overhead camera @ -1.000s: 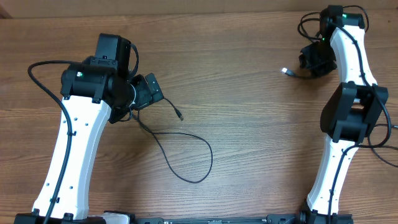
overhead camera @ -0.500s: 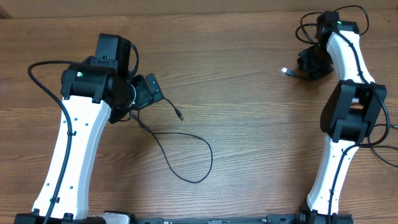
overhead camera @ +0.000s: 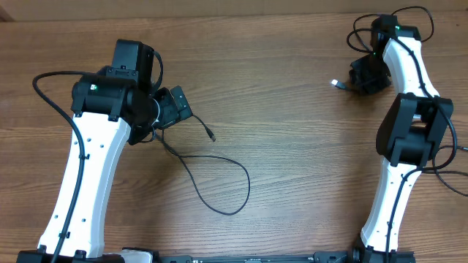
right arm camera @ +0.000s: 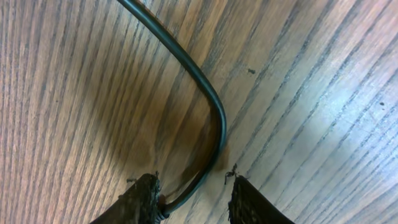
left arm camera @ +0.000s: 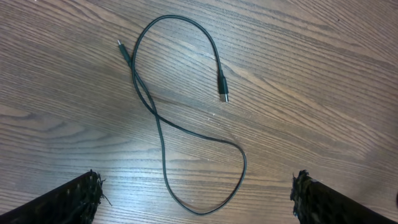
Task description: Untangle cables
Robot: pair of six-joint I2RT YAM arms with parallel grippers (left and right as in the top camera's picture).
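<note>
Wood table (overhead camera: 292,146) | my left gripper (left arm camera: 196,198) spread wide, empty, above loose cable (left arm camera: 160,134) lying in a crossed loop left of centre | my right gripper (right arm camera: 189,196) at far right corner, fingers straddling second cable (right arm camera: 219,118), clamped or not I cannot tell | silver plug (overhead camera: 335,83) nearby

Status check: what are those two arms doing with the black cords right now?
Left gripper open, above loose cable lying looped flat. Right gripper straddling second cable, jaws not clamped. No obstacle seen.

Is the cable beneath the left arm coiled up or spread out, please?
Spread out: the cable lies flat in two loose loops, with no tight coil or knot visible.
</note>
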